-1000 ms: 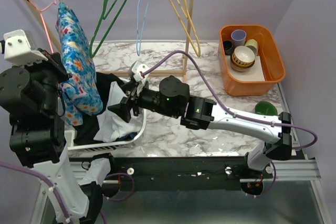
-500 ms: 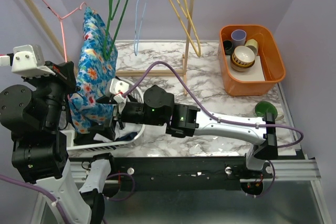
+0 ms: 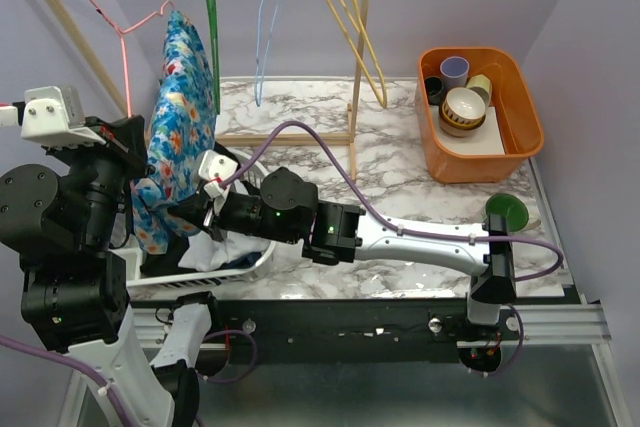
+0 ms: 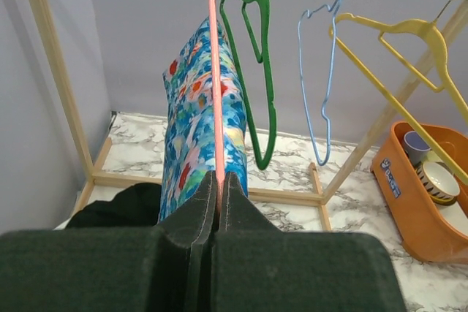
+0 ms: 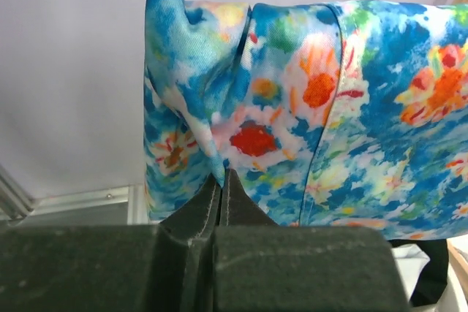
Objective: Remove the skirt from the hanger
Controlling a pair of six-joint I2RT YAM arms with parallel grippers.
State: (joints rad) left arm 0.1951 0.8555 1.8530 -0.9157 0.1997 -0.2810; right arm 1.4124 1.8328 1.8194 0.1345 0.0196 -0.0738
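Wrist views: left pincer [image 4: 217,199] clamped on pink hanger [image 4: 213,71]; right pincer [image 5: 221,183] pinching floral skirt [image 5: 314,93]; four hangers [image 4: 269,85], one skirt.

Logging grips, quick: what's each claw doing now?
Left claw: shut on the thin pink clothes hanger.
Right claw: shut on the blue floral-print fabric garment.

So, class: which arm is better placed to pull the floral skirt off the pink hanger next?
Right. On the right arm the jaws are shut on the floral skirt, ready to pull; on the left arm they clamp the pink hanger.
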